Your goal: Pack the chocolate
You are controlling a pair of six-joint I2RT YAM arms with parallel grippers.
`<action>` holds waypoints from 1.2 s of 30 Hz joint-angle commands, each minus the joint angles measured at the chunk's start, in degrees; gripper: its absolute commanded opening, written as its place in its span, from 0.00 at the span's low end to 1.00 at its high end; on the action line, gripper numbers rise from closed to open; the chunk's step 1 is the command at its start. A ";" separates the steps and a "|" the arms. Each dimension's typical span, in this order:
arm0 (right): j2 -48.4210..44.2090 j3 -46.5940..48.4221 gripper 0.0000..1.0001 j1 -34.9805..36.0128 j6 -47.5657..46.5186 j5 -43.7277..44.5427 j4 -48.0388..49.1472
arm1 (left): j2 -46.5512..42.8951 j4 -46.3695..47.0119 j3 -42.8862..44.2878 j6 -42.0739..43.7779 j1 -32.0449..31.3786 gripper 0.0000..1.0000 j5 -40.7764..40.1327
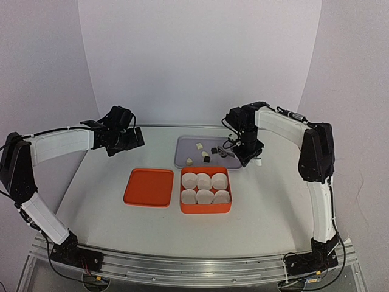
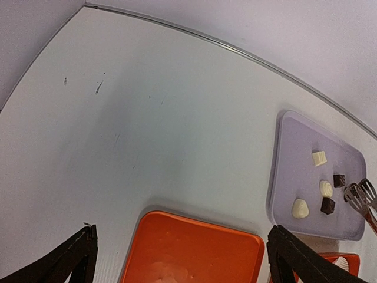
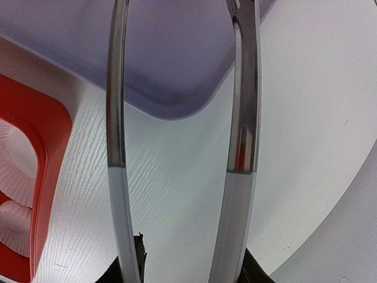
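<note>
Several tiny chocolates lie on the lavender tray. The left wrist view shows three cream-white ones and two dark ones. My right gripper is shut on metal tongs, whose tips hang open just right of the dark pieces, holding nothing. The orange box holds several white pleated paper cups, all without chocolate. My left gripper is open and empty, above the table to the left, looking down on the orange lid.
The orange lid lies flat left of the box. The tray stands behind the box. The table's straight back edge meets the white backdrop.
</note>
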 commanded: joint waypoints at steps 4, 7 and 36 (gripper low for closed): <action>1.99 2.63 0.39 0.11 -1.89 1.06 -1.55 | 0.06 0.29 1.61 -0.48 0.62 1.00 0.94; 2.06 2.53 0.38 0.12 -2.22 1.25 -2.01 | 0.12 0.44 1.46 -0.77 0.69 1.00 1.31; 5.90 6.48 0.30 2.39 -6.97 8.13 -6.45 | -2.80 0.97 -2.31 -3.04 0.71 1.00 2.74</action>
